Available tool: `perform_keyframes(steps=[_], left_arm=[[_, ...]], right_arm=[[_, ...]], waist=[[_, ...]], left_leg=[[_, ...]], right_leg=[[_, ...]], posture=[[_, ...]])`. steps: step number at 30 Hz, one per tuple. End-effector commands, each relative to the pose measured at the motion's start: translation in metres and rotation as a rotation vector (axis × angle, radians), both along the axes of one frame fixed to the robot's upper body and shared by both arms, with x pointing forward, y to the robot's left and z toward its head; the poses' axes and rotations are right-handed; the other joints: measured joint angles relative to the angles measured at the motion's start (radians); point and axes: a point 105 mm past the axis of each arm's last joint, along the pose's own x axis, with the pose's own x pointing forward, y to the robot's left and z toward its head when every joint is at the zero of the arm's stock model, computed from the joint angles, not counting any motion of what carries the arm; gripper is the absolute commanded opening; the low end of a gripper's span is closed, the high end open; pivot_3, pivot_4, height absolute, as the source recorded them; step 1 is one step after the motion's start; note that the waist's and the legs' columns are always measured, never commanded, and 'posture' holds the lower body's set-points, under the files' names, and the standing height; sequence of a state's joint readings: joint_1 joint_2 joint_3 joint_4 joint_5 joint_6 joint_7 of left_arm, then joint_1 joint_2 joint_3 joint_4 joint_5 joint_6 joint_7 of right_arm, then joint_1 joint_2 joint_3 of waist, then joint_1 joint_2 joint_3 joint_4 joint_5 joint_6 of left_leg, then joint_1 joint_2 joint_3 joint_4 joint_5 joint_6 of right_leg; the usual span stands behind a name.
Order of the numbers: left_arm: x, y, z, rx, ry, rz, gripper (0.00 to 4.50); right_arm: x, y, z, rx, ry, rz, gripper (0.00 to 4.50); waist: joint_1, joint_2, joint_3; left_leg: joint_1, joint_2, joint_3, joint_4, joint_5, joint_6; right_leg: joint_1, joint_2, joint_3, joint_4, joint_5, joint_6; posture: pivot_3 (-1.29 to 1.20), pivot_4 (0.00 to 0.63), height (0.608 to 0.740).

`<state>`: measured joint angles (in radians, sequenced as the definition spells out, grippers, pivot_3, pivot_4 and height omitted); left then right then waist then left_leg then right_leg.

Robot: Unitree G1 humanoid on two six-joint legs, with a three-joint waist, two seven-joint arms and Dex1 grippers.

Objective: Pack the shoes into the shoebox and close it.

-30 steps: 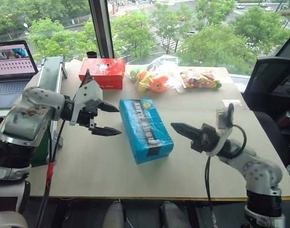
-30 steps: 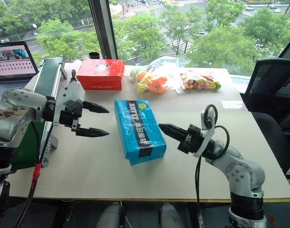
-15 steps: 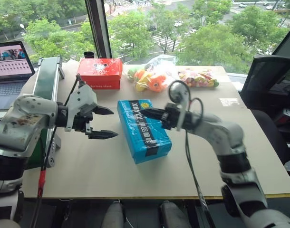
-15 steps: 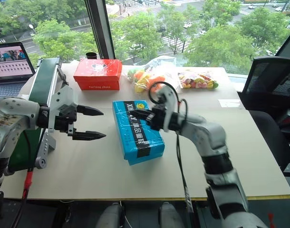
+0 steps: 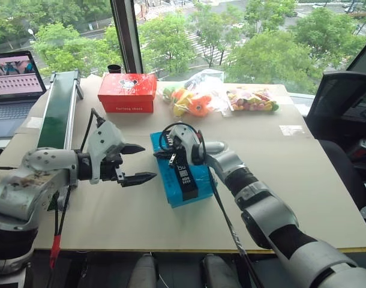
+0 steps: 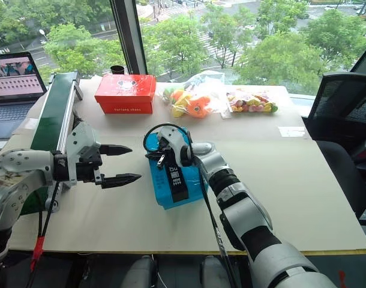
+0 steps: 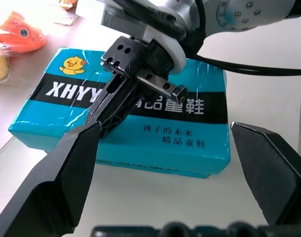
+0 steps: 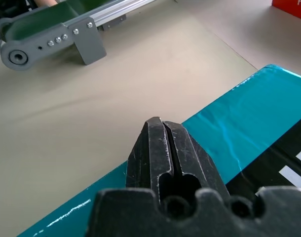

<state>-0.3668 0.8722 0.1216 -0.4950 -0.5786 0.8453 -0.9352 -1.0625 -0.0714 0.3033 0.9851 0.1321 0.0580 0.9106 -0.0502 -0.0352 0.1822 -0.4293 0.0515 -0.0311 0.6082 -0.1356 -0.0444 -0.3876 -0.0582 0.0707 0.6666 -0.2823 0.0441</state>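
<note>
Near the front edge, mid-surface (image 5: 141, 222), lies the blue box (image 5: 198, 180), lid down and shut, long axis running away from the robot. No shoes visible; whether they are inside cannot be told.

Handling, as judgement: thin cardboard under a glossy film, so light, slick, easily dented at the walls. The lid's free long edge looks like the place to catch it; corners are stiffest for pushing. A pinch on the flat top would probably slip.

Right tool (image 5: 161, 153): fingers pressed together, tip resting at the box's top along its left long edge. Left tool (image 5: 139, 163): jaws wide, holding nothing, just left of the box and apart from it.

Room: bare surface left and right of the box and in front of it. Conveyor (image 5: 56, 108) runs along the left edge. Farther back, red box (image 5: 128, 92) and toy bags (image 5: 198, 96), well apart. Window behind.
</note>
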Motion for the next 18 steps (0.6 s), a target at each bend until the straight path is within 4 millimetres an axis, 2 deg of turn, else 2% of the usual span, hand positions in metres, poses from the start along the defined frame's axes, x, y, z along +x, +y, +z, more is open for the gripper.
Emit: perform_keyframes(steps=[1, 3, 5, 6, 9, 12, 15, 17, 18], left_arm=[[-0.003, -0.004, 0.009, -0.018, -0.053, 0.008, 4.50], [-0.003, -0.004, 0.008, -0.023, -0.053, 0.015, 4.50], [-0.002, -0.003, 0.005, -0.025, -0.050, 0.020, 4.50], [-0.002, -0.003, 0.004, -0.025, -0.048, 0.021, 4.50], [0.001, -0.003, 0.002, -0.045, -0.063, 0.023, 4.50], [0.003, -0.007, -0.003, -0.065, -0.083, 0.024, 4.50], [0.008, -0.011, -0.007, -0.110, -0.112, 0.051, 4.50], [0.017, -0.018, 0.003, -0.255, -0.206, 0.125, 4.50], [0.020, -0.021, 0.006, -0.345, -0.219, 0.183, 4.50]], right_arm=[[0.003, -0.013, 0.008, 0.040, 0.029, -0.006, 0.03], [0.003, -0.021, 0.038, 0.113, -0.022, 0.011, 0.03], [-0.003, -0.038, 0.067, 0.160, -0.070, 0.029, 0.57], [-0.010, -0.048, 0.080, 0.166, -0.107, 0.051, 0.70], [-0.036, -0.078, 0.102, 0.133, -0.166, 0.070, 1.82], [-0.049, -0.106, 0.113, 0.111, -0.187, 0.000, 2.76], [-0.053, -0.139, 0.108, 0.076, -0.187, -0.119, 3.83], [-0.052, -0.172, 0.100, 0.056, -0.193, -0.249, 4.49], [-0.050, -0.190, 0.094, 0.034, -0.218, -0.327, 4.49]], waist=[[0.005, 0.000, 0.000], [0.008, 0.000, 0.000], [0.010, 0.001, 0.000], [0.011, 0.001, 0.001], [0.015, 0.001, 0.000], [0.013, 0.001, 0.000], [0.012, 0.000, 0.000], [0.015, 0.000, 0.000], [0.019, 0.000, 0.000]], left_leg=[[0.002, 0.000, 0.000, 0.000, 0.000, 0.000], [0.002, 0.000, 0.000, 0.000, 0.000, 0.000], [0.000, 0.000, 0.000, 0.001, 0.001, -0.001], [-0.002, 0.000, 0.000, 0.001, 0.001, -0.001], [-0.006, 0.000, -0.001, 0.000, 0.000, -0.001], [-0.008, 0.000, 0.000, -0.001, -0.001, -0.001], [-0.008, 0.000, 0.000, 0.000, -0.002, -0.002], [-0.008, 0.000, 0.000, 0.001, -0.002, -0.002], [-0.008, -0.001, 0.000, 0.002, -0.002, -0.001]], right_leg=[[0.002, 0.000, 0.000, 0.000, 0.000, 0.000], [0.002, 0.000, 0.000, 0.000, 0.000, 0.000], [0.000, 0.000, 0.000, 0.000, 0.000, 0.000], [-0.001, 0.000, 0.000, 0.000, 0.000, 0.000], [-0.004, -0.001, -0.001, -0.001, 0.000, 0.000], [-0.006, -0.001, -0.001, -0.002, 0.000, 0.000], [-0.006, -0.001, 0.000, -0.003, -0.001, -0.001], [-0.005, -0.001, 0.000, -0.003, -0.001, 0.000], [-0.004, -0.001, 0.000, -0.003, -0.001, 0.000]], posture=[[0.00, 0.150, 0.739], [0.00, 0.150, 0.739], [0.00, 0.150, 0.739], [0.00, 0.150, 0.739], [0.00, 0.150, 0.739], [0.00, 0.150, 0.739], [0.00, 0.150, 0.739], [0.00, 0.150, 0.739], [0.00, 0.150, 0.739]])
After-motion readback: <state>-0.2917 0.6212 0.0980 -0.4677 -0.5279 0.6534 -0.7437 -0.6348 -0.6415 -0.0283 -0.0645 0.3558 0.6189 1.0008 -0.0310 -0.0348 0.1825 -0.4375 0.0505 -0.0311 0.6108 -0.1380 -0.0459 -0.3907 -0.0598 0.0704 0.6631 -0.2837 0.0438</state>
